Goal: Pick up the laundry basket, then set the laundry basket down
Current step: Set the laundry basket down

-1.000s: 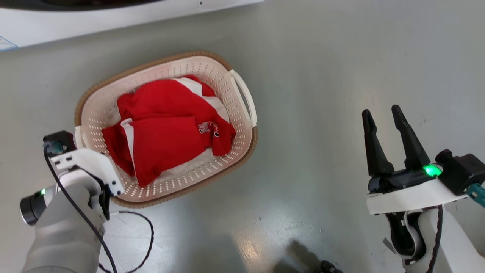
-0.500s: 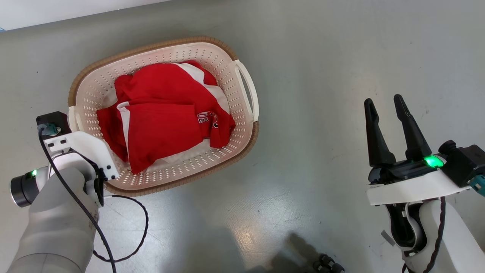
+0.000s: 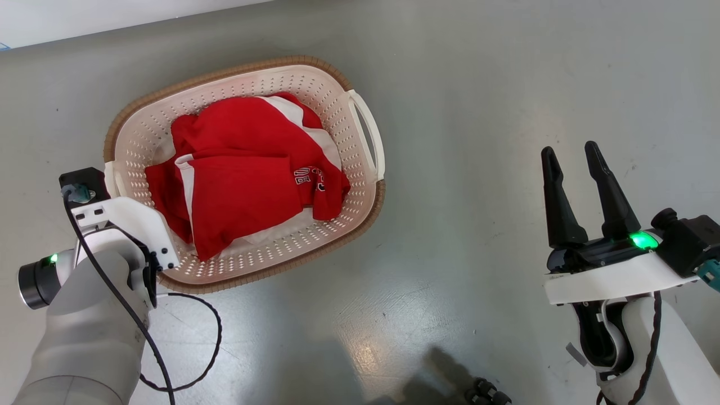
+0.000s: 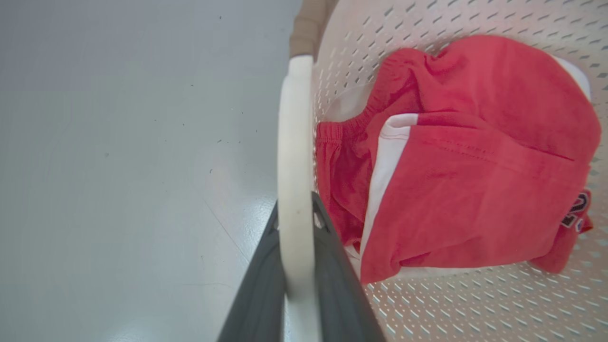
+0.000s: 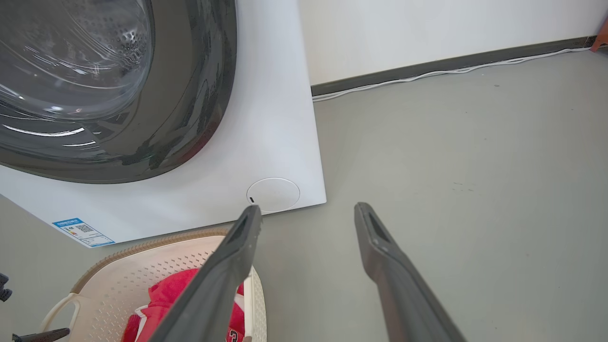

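- Two dark fingers of the left gripper (image 4: pixel 295 206) pinch the white loop handle (image 4: pixel 294 142) of the cream perforated plastic laundry basket with brown woven-look rim (image 3: pixel 247 93).
- The basket holds a crumpled red-and-white garment (image 3: pixel 247 174). It is over the glossy grey floor (image 3: pixel 478 84), near the white front-loading washer (image 5: pixel 270 118).
- The right gripper (image 3: pixel 568 149) hangs well apart from it, fingers spread, holding nothing.
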You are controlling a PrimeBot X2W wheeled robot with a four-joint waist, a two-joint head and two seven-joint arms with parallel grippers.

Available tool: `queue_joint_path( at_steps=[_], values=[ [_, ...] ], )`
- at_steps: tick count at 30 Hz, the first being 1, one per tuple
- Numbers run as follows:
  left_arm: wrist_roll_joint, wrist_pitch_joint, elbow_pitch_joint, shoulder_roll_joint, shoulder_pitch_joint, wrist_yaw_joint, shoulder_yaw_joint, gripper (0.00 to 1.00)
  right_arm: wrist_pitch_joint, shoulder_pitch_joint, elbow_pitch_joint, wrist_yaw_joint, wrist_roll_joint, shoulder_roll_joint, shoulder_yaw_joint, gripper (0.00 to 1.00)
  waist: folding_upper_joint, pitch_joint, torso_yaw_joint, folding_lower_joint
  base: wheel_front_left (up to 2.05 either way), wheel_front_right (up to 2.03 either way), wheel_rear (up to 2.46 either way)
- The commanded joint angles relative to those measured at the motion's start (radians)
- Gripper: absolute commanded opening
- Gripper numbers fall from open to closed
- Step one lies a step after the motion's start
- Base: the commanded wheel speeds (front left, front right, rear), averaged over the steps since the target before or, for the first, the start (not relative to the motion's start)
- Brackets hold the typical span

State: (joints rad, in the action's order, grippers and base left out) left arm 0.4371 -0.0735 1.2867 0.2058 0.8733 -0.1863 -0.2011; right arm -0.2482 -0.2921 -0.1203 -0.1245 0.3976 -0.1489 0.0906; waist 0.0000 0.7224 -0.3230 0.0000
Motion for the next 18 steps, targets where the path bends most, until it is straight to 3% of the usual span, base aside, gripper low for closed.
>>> queue_joint_path(
  at_steps=[1, 18],
  values=[
    [-0.001, -0.011, -0.002, 0.03, 0.012, -0.015, 0.009, 0.0, -0.014, 0.006, 0.012, -0.006, 0.006, -0.011, 0.013, 1.0, 0.0, 0.0, -0.001, 0.0, 0.0, 0.0, 0.0],
    [0.011, -0.023, 0.001, 0.027, 0.029, -0.019, -0.008, 0.0, -0.014, 0.013, 0.003, -0.006, 0.005, -0.015, 0.021, 1.0, 0.0, -0.003, 0.001, 0.0, 0.0, 0.0, 0.0]
  ],
)
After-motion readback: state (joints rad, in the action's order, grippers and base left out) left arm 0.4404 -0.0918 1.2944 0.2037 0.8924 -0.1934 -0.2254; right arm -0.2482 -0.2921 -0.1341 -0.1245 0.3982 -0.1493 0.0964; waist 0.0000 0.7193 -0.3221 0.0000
